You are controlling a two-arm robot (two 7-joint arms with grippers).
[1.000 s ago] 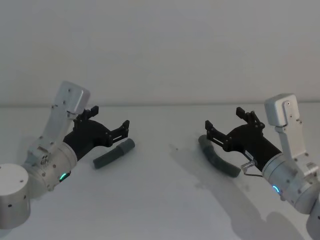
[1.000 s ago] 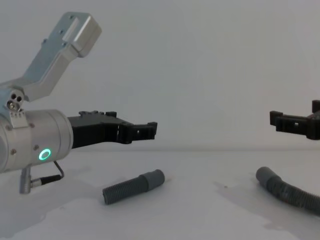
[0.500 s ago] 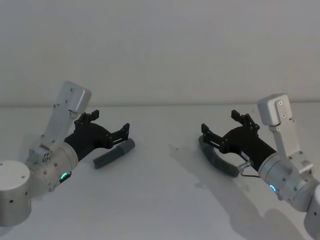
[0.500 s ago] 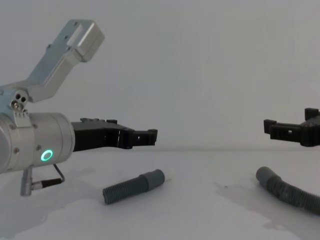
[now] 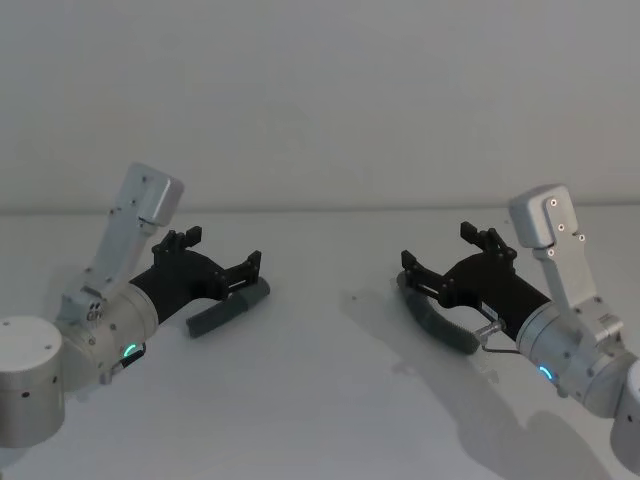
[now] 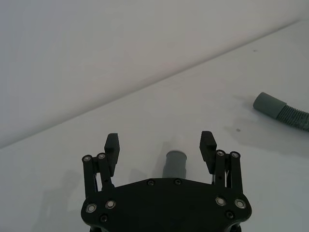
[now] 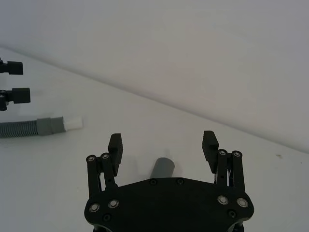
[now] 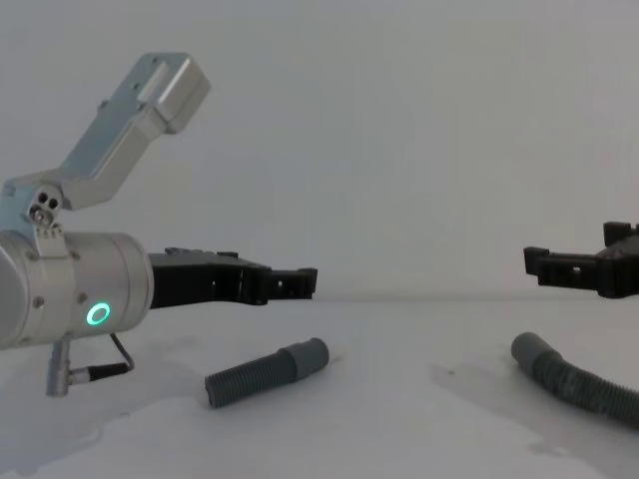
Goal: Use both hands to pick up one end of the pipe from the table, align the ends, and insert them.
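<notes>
Two grippers have come lower and farther forward over the last second, each closing in on its own hose piece. The left gripper (image 5: 222, 250), jaws spread wide, now hangs just above the smooth cuff (image 8: 308, 357) of the short hose (image 5: 212, 317). That hose lies on the table (image 5: 320, 400) at about 9 o'clock from its middle, cuff pointing toward 2 o'clock. The right gripper (image 5: 437, 246), equally spread, hovers over the cuff (image 8: 529, 349) of the curved hose (image 5: 445, 330) at about 3 o'clock. Neither touches a hose, and both pieces lie unmoved, well apart. Each wrist view shows a cuff centred between the fingers, so the approach looks finished. A straight descent and pinch at each cuff seems next.
</notes>
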